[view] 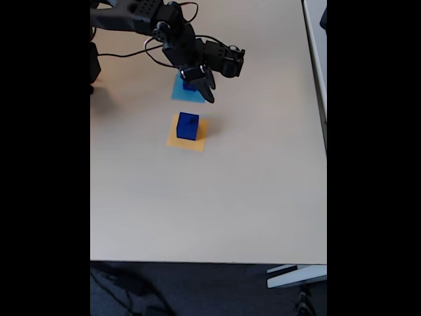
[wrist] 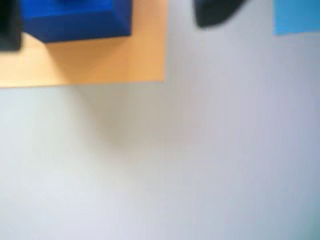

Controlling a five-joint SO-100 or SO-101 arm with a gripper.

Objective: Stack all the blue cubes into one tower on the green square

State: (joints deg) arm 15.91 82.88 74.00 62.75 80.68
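Observation:
A large blue cube point(view: 187, 126) sits on the orange square point(view: 197, 141). It also shows at the top left of the wrist view as a blue cube point(wrist: 75, 20). Up the table from it in the fixed view, a smaller blue cube point(view: 189, 85) rests on the light-blue square point(view: 184, 95), partly covered by my gripper point(view: 205, 89). The gripper point(wrist: 112, 17) is open, with one dark finger point(wrist: 215, 12) at the top and the other at the left edge, and it holds nothing. The green square is out of view.
The pale table point(view: 230, 197) stretches wide toward its front edge. The arm's body and cables point(view: 151, 20) fill the top left. A corner of the light-blue square point(wrist: 297, 17) shows at the wrist view's top right. A white ledge point(view: 316, 39) borders the right side.

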